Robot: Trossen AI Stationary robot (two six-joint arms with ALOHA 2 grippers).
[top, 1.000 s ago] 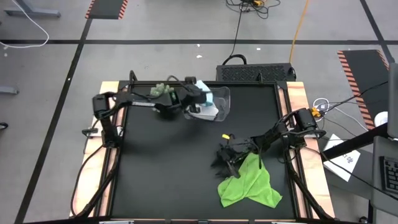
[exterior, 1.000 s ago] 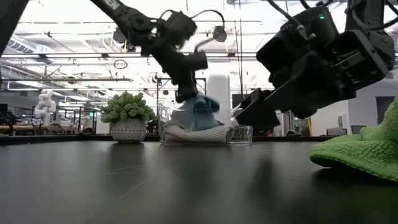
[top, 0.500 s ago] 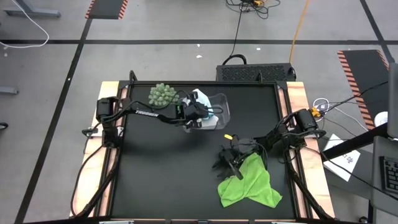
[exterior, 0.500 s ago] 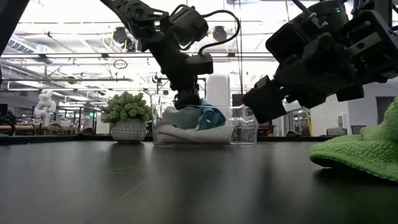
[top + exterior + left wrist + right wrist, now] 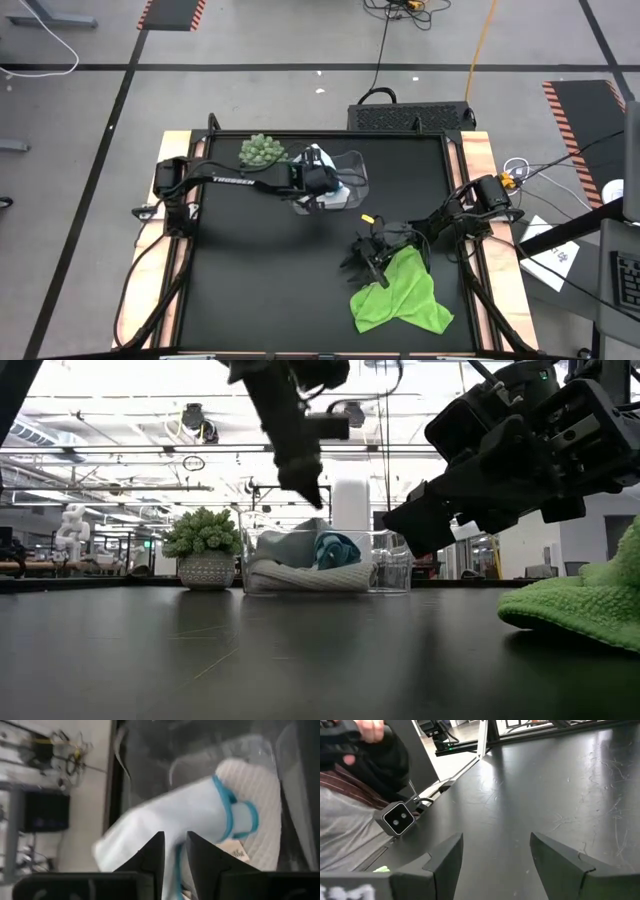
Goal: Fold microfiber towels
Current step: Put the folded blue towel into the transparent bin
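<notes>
Black table (image 5: 250,280) | left gripper (image 5: 305,490) above clear bin (image 5: 395,575), jaws slightly parted, empty; blue towel (image 5: 337,550) and white towel (image 5: 310,576) binned | right gripper (image 5: 372,262) gaping beside green towel (image 5: 400,295) | judgement: lift clear without snagging cloth

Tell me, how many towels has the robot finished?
Two look done: the white towel and blue towel lie in the bin. Nothing is in hand: the left gripper hangs above the bin with no cloth, and the right gripper, jaws open, is beside the green towel. That one lies unfolded on the table.
</notes>
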